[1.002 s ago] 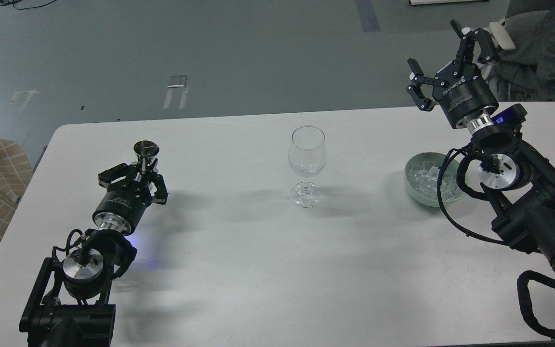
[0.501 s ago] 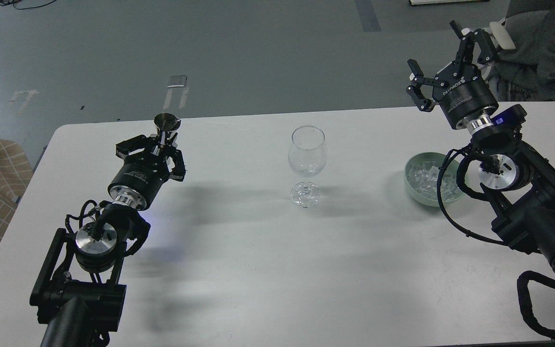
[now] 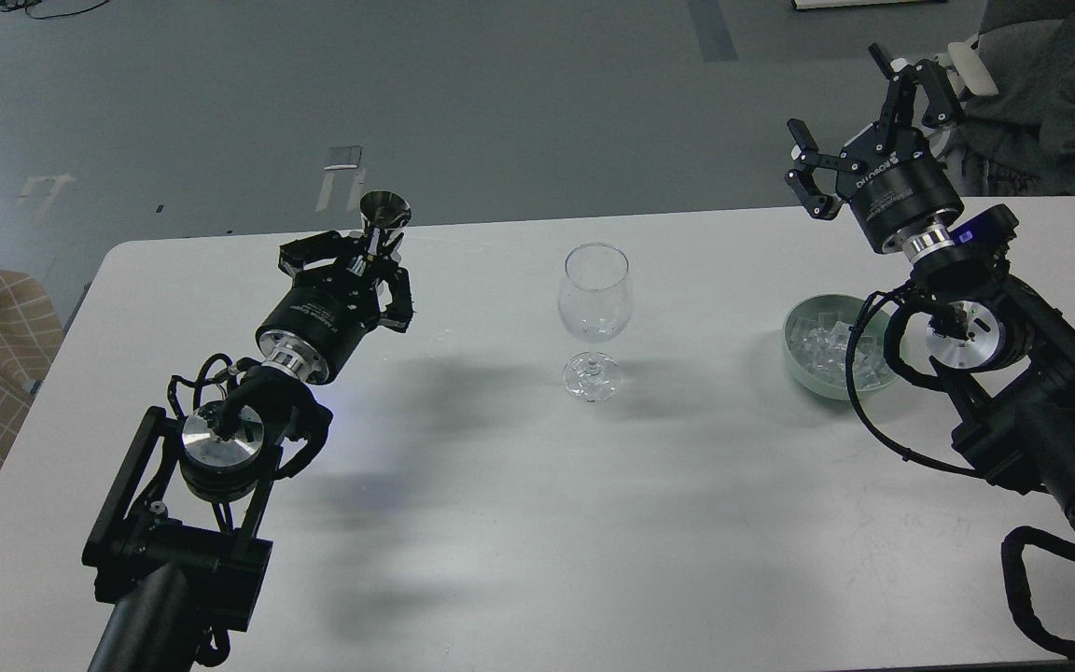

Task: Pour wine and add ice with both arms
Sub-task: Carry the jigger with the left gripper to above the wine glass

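The wine is meant to be in the small shiny metal cup (image 3: pixel 384 209) that my left gripper (image 3: pixel 362 259) is pinching by its thin stem, up in the air over the far left part of the white worktop (image 3: pixel 519 504). I cannot see any liquid in the cup from here; it is too small and dark inside.

I think the step now is to carry the cup over to the tall clear wine glass (image 3: pixel 594 317), which stands in the middle of the worktop, nearer the far edge. To do it well, I should keep the cup level on the way so nothing spills. I should stop with its lip just above the glass rim, not touching it. Then I should tip slowly, because the glass looks thin and easy to knock over.

The ice (image 3: pixel 822 347) is a heap of small clear cubes in a pale green round bowl (image 3: pixel 797 359) near the right edge. My right gripper (image 3: pixel 859 121) hangs high over the far right corner, fingers spread wide and holding nothing.
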Available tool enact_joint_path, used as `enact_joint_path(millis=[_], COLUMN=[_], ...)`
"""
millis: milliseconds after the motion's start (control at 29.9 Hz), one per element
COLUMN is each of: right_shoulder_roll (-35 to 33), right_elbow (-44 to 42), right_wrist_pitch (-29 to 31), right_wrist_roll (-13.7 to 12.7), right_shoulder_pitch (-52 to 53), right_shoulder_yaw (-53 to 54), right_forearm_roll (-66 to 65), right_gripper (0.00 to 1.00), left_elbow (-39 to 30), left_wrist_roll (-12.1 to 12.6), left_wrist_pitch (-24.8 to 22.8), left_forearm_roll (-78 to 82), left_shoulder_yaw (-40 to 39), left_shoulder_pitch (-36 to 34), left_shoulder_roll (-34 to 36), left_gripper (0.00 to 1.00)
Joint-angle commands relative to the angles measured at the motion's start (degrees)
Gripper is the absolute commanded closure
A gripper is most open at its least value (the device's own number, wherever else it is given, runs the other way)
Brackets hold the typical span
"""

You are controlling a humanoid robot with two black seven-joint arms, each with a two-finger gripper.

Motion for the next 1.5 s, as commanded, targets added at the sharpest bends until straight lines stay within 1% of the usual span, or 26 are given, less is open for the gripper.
enact_joint_path(millis=[0, 67, 301, 434, 635, 702, 768, 935, 1069, 1203, 1470], right_shoulder_roll=[0.0, 0.0, 0.1, 0.0, 0.0, 0.1, 0.1, 0.1, 0.1, 0.1, 0.1], right_elbow=[-0.1, 0.0, 0.0, 0.0, 0.0, -0.1, -0.1, -0.1, -0.1, -0.1, -0.1], right_wrist_pitch=[0.0, 0.0, 0.0, 0.0, 0.0, 0.0, 0.0, 0.0, 0.0, 0.0, 0.0], right_wrist_roll=[-0.1, -0.1, -0.1, -0.1, -0.1, -0.1, -0.1, -0.1, -0.1, -0.1, -0.1], right_shoulder_pitch=[0.0, 0.0, 0.0, 0.0, -0.1, 0.0, 0.0, 0.0, 0.0, 0.0, 0.0], right_shoulder_yaw=[0.0, 0.0, 0.0, 0.0, 0.0, 0.0, 0.0, 0.1, 0.1, 0.1, 0.0], right_forearm_roll=[0.0, 0.0, 0.0, 0.0, 0.0, 0.0, 0.0, 0.0, 0.0, 0.0, 0.0], right_gripper=[0.00, 0.00, 0.00, 0.00, 0.00, 0.00, 0.00, 0.00, 0.00, 0.00, 0.00], left_elbow=[-0.9, -1.0, -4.9, -5.9, -6.0, -6.1, -6.0, -5.9, -5.9, -5.8, -5.6], left_wrist_roll=[0.0, 0.0, 0.0, 0.0, -0.1, -0.1, -0.2, -0.3, -0.3, -1.1, -1.3], left_wrist_pitch=[0.5, 0.9, 3.4, 4.3, 6.0, 7.6, 8.1, 8.2, 9.4, 9.8, 11.1], left_forearm_roll=[-0.1, -0.1, -0.2, -0.5, -0.4, -0.4, -0.4, -0.4, -0.3, 0.0, 1.2], left_shoulder_yaw=[0.5, 2.3, 7.1, 8.1, 10.4, 12.3, 12.7, 13.4, 15.2, 17.1, 17.8], left_shoulder_pitch=[-0.5, -0.7, -1.0, -1.2, -3.0, -4.7, -5.8, -7.2, -8.0, -8.8, -10.1], left_shoulder_roll=[0.0, 0.0, 0.0, 0.0, 0.0, 0.0, 0.0, 0.0, 0.0, 0.0, 0.0], left_gripper=[1.00, 1.00, 1.00, 1.00, 1.00, 1.00, 1.00, 1.00, 1.00, 1.00, 1.00])
